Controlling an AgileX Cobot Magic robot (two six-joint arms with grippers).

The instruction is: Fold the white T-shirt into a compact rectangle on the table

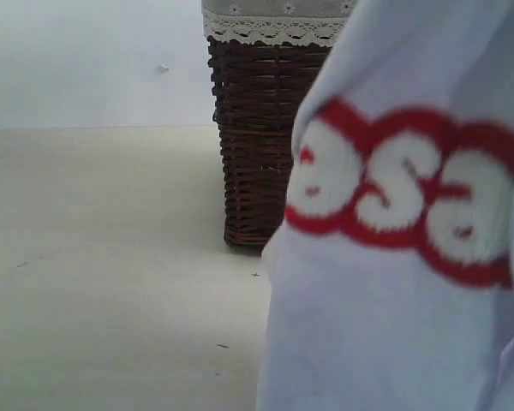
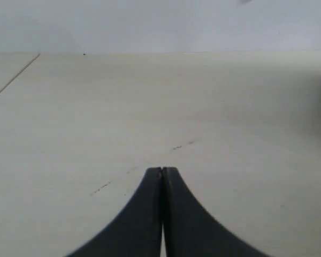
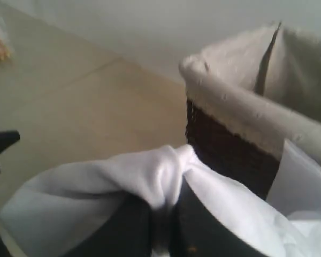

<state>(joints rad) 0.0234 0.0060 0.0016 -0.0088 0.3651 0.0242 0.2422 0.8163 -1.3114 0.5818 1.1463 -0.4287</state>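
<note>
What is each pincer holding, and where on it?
Right pincer: shut on a bunched fold of the white T-shirt; which part, unclear. Left pincer: shut, holding nothing.

Cream table (image 1: 111, 257), dark wicker basket (image 1: 257, 145) standing on it

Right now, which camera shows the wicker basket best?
The exterior view: the wicker basket shows its dark weave and lace trim, partly behind the white T-shirt. The right wrist view catches one lined corner; the left, nothing sure.

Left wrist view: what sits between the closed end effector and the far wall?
Only bare table, marked by a few small dark specks, as the left wrist view shows.
</note>
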